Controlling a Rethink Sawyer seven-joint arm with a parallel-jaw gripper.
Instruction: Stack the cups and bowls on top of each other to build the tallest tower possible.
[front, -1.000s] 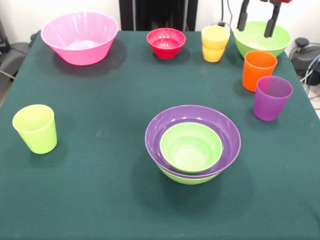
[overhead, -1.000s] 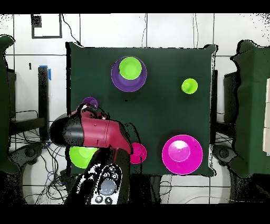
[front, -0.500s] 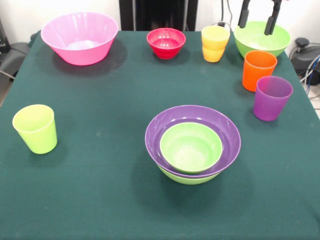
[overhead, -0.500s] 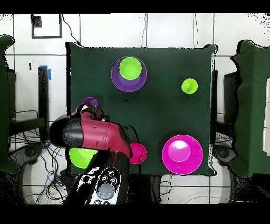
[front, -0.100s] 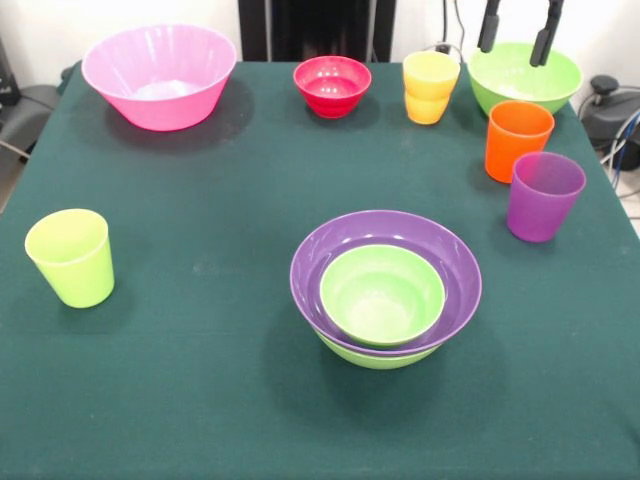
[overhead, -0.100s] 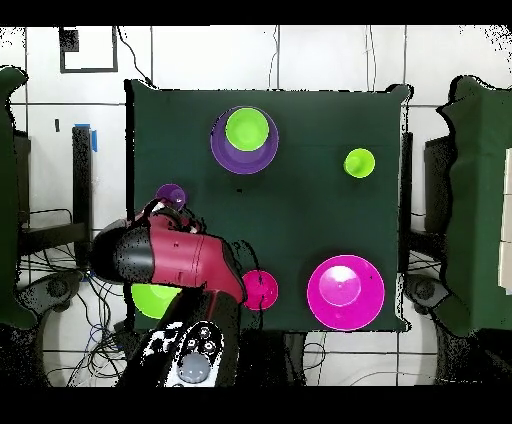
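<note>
Stack (front, -0.100s: 385, 290) nearest, mid-table: small lime bowl nested in wide purple bowl, another lime bowl beneath. Lime cup (front, -0.100s: 71, 257) alone off to the side. Purple cup (front, -0.100s: 543, 195) and orange cup (front, -0.100s: 516, 139) close together, yellow cup (front, -0.100s: 430, 87) beyond. Far row: pink bowl (front, -0.100s: 160, 75), red bowl (front, -0.100s: 332, 85), large lime bowl (front, -0.100s: 524, 76). Gripper (front, -0.100s: 518, 40) spread, empty, above that lime bowl, no higher than a second ago.
</note>
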